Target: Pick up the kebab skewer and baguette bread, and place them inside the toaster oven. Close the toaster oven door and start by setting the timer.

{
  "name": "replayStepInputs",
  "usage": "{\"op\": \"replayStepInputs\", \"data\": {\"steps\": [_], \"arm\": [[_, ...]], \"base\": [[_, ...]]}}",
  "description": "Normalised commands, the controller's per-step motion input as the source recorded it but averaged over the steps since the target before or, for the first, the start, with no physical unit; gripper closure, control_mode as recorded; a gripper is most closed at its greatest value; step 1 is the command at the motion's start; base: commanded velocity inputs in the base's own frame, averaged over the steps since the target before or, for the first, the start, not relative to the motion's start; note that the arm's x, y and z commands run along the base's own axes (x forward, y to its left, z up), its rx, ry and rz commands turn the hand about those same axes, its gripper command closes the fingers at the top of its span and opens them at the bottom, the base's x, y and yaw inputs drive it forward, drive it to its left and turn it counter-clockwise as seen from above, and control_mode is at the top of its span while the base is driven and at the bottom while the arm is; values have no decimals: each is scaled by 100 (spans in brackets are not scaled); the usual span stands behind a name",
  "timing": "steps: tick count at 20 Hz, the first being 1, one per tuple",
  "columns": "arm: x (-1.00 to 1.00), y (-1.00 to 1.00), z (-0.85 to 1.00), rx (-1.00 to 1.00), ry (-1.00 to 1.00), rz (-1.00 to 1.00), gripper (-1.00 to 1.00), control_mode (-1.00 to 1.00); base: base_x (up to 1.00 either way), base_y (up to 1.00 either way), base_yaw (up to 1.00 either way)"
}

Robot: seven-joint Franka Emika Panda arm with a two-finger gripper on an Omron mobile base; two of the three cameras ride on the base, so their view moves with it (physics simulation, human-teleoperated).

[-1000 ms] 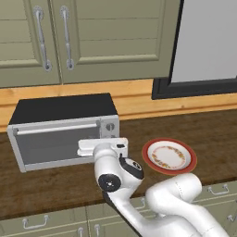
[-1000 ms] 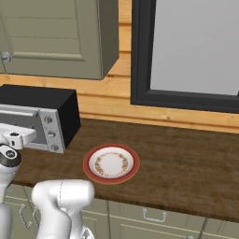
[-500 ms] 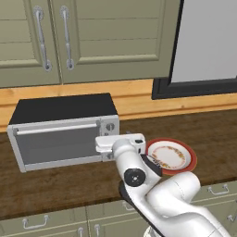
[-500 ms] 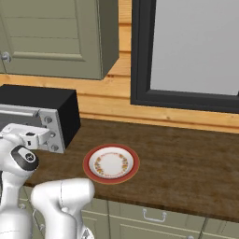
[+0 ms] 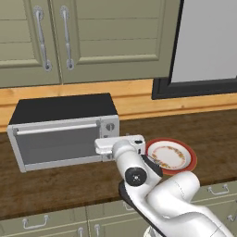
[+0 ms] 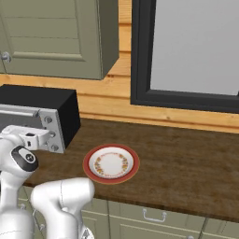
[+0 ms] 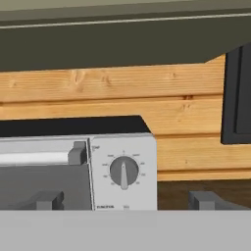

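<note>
The toaster oven (image 5: pixel 65 129) sits on the dark wooden counter (image 5: pixel 208 129) against the wood-panelled back wall, at about nine o'clock from the plate (image 5: pixel 170 155), with its black top and silver-grey body square to the counter edge. The toaster oven door (image 5: pixel 58 142) stands upright and shut, its silver bar handle (image 5: pixel 56 129) running along the top edge. From the hand view the oven's right end faces the camera: one round knob (image 7: pixel 124 171) sits on the grey control panel, its pointer aimed at six o'clock, and the end of the handle shows at nine o'clock from it. The gripper (image 7: pixel 126 200) hangs level in front of that panel with its jaws spread wide and nothing between them; one dark fingertip (image 7: pixel 46 200) lies before the door glass, the other off the oven's right side at three o'clock over the counter. In the left base view the white hand (image 5: pixel 119 143) is just in front of the oven's lower right corner. The red-rimmed plate is bare on the counter, near the oven's right side. I cannot make out the skewer or the baguette; whether they lie inside I cannot tell.
</note>
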Motion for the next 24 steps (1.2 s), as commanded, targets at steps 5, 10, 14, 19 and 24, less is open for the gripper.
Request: {"op": "replayStepInputs", "data": {"steps": [5, 10, 14, 19, 24], "arm": [[0, 0, -46, 0, 0, 1, -100, -100], [0, 0, -36, 1, 0, 1, -100, -100], [1, 0, -21, 3, 0, 3, -100, -100], [2, -4, -27, 2, 0, 5, -100, -100], [1, -4, -25, 1, 0, 6, -100, -100]], "base": [[0, 0, 0], [0, 0, 0], [0, 0, 0], [0, 0, 0], [0, 0, 0]]}}
